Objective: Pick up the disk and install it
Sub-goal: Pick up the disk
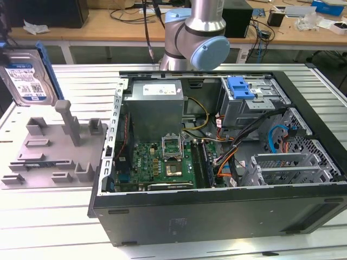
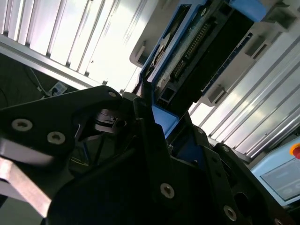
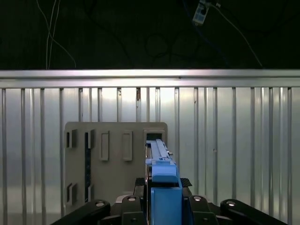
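At the exterior view's left edge, the disk (image 1: 24,81) hangs upright in the air above the grey holder plate (image 1: 59,165), clear of its slots, so I judge the pick-up done. Further right lies the open computer case (image 1: 217,216), and toward its far right corner sits the drive cage (image 1: 260,105) with the blue latch (image 1: 240,86). The disk is well apart from both, so the install, 1 of the 2 steps, is not yet done. My claw (image 3: 164,185) is pinched onto the disk: in the first wrist view its black fingers (image 3: 186,183) press against each side of the blue rail, with the slatted table (image 3: 234,140) below.
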Tool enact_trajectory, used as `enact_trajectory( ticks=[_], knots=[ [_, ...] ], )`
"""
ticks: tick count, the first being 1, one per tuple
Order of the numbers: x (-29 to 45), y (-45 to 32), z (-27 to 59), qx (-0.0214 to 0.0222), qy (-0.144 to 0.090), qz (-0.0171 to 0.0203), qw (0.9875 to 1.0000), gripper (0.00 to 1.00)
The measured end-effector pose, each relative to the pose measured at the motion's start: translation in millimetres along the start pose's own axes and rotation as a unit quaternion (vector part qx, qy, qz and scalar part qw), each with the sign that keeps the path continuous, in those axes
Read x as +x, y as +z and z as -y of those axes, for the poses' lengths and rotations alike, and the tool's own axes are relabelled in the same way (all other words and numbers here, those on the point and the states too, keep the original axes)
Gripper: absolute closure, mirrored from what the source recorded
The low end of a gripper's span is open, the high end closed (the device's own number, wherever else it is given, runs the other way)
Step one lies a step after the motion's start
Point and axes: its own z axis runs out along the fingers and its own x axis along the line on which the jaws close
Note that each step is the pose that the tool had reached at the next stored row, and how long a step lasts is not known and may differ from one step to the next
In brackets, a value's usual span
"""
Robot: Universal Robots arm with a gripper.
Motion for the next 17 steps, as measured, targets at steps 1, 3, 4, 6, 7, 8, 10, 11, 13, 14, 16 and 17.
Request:
enact_trajectory(
  ticks=[1,3,4,6,7,8,10,11,13,14,16,17],
  knots=[
    [0.0,-3.1,0.0,0.0,0.0,0.0,1.0,0.63],
    [0.0,-14.4,-0.1,0.0,0.0,-0.0001,1.0,0.63],
    [0.0,-17.5,-0.1,0.0,0.0,0.0,1.0,0.63],
    [0.0,-25.8,-0.1,0.0,0.0,-0.0001,1.0,0.63],
    [0.1,-29.4,0.0,0.0,0.0,-0.0001,1.0,0.63],
    [0.0,-32.5,0.0,0.0,0.0,-0.0001,1.0,0.63],
    [0.0,-40.4,0.0,0.0,0.0,-0.0001,1.0,0.63],
    [0.1,-43.8,0.0,0.0,0.0,-0.0001,1.0,0.63],
    [0.1,-50.4,0.0,0.0001,0.0,-0.0001,1.0,0.63],
    [0.1,-57.8,-0.1,0.0001,0.0,-0.0002,1.0,0.63],
    [0.1,-68.9,-0.2,0.0,0.0,-0.0003,1.0,0.63],
    [0.1,-72.3,-0.2,0.0001,0.0,-0.0003,1.0,0.63]
  ],
)
